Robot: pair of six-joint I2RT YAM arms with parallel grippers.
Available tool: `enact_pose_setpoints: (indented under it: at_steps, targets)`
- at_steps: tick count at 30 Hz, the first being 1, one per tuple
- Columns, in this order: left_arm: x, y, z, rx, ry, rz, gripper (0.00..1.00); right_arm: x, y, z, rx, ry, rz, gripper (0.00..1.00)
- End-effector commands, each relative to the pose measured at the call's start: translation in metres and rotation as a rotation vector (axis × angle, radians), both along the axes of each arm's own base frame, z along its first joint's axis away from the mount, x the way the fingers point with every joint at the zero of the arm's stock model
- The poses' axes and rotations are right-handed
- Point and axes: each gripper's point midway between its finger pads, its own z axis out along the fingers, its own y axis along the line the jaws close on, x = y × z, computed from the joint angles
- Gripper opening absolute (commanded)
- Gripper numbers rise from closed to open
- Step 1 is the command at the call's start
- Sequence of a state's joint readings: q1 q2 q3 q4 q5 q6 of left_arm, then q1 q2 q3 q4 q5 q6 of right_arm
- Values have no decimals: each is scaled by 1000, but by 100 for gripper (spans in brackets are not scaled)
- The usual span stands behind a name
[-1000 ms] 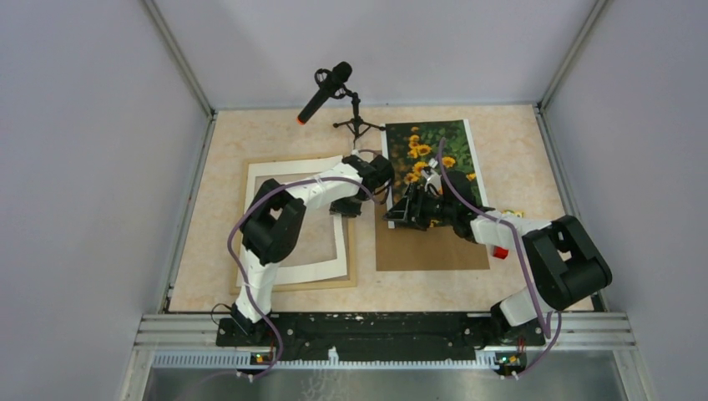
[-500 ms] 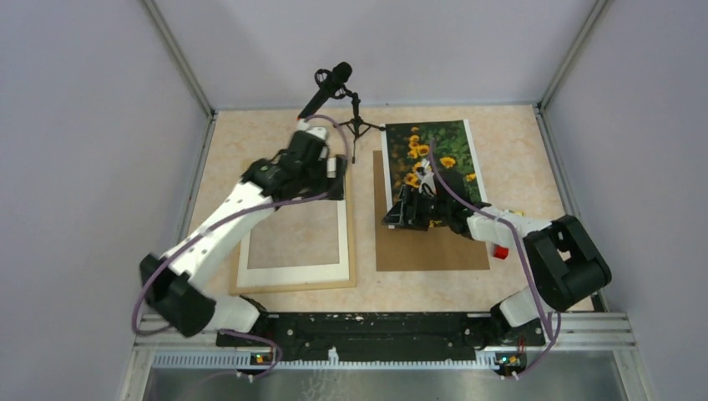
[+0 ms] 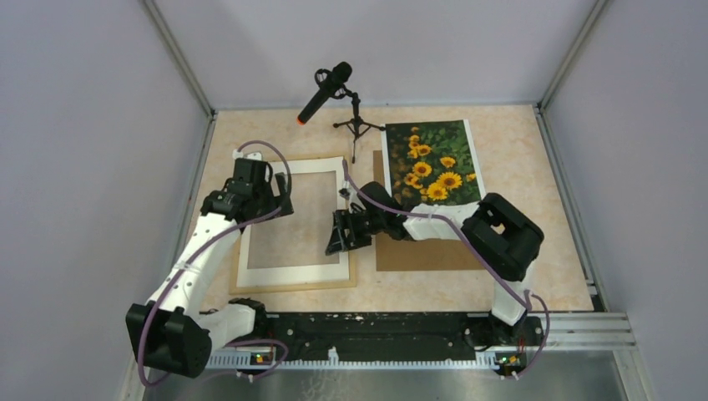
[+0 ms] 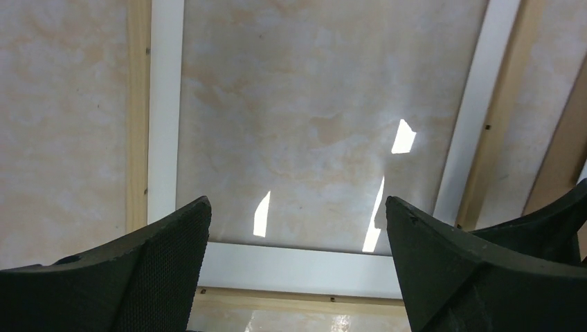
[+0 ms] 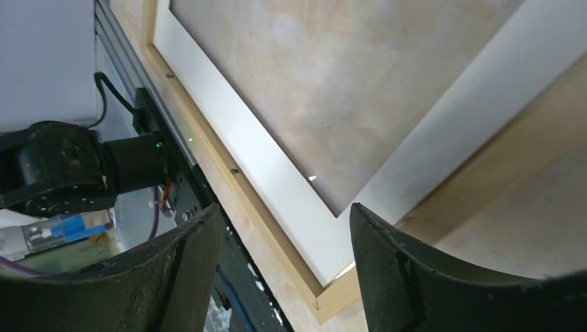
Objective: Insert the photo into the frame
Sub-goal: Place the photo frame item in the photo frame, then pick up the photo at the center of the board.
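The photo (image 3: 432, 161), sunflowers on dark green, lies face up at the far right with its near end on a brown backing board (image 3: 430, 251). The light wooden frame (image 3: 354, 276) lies flat at the left with a white window mat (image 3: 292, 273) inside it. My left gripper (image 3: 259, 199) hovers open over the frame's far left part. In the left wrist view its fingers (image 4: 297, 204) stand wide apart above mat (image 4: 166, 104) and frame strip (image 4: 138, 104). My right gripper (image 3: 338, 238) hangs open over the frame's right edge, and its fingers (image 5: 285, 207) hold nothing above frame (image 5: 234, 173) and mat (image 5: 277, 180).
A microphone (image 3: 327, 90) on a small tripod (image 3: 357, 127) stands at the back, between frame and photo. Grey walls close in the table on three sides. A black metal rail (image 3: 376, 326) with the arm bases runs along the near edge.
My left arm swung from the middle to the frame's far left and its gripper opened. The mat, askew before, now lies square in the frame. My right gripper moved left from the photo to the frame.
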State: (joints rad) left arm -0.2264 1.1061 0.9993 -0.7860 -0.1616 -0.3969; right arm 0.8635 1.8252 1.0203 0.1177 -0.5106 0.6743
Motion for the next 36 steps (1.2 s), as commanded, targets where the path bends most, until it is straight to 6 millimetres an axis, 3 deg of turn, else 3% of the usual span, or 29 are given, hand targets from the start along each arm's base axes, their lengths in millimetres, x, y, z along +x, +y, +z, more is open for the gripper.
enact_pose_setpoints:
  at_steps: [1, 4, 9, 12, 14, 17, 20, 21, 22, 26, 28, 33, 36]
  targets:
    - [2, 2, -8, -52, -8, 48, 98, -5, 30, 3, -5, -31, 24, 66]
    - [3, -13, -16, -119, 12, 13, 98, -3, 28, -14, -67, -30, 5, 64]
    - [1, -19, -23, -144, 43, -11, 98, 5, 5, -37, -204, -55, -58, 64]
    - [2, -20, -19, -143, 27, -35, 99, 7, 2, -31, -231, -70, -55, 64]
    - [3, -28, -11, -167, -2, -83, 98, 5, 7, -4, -181, -60, -28, 65]
    - [6, -49, 4, -252, -58, -184, 98, 15, 7, 69, -59, -138, -34, 69]
    - [7, -85, 19, -414, -111, -341, 98, 44, -31, 122, -17, -287, -149, 83]
    - [7, -99, 22, -488, -120, -385, 98, 56, -51, 128, -27, -317, -198, 85]
    - [9, -115, 29, -582, -139, -436, 98, 77, -84, 130, -53, -339, -284, 87]
    - [1, -176, 21, -839, -42, -555, 98, 122, -200, 77, -204, -211, -548, 88]
    - [2, -209, 10, -815, 12, -594, 98, 128, -238, 51, -225, -135, -625, 87]
    - [6, -277, -47, -762, 193, -582, 94, 132, -287, 9, -335, -91, -743, 83]
    - [12, -294, -76, -751, 232, -519, 90, 132, -304, -5, -401, -110, -796, 83]
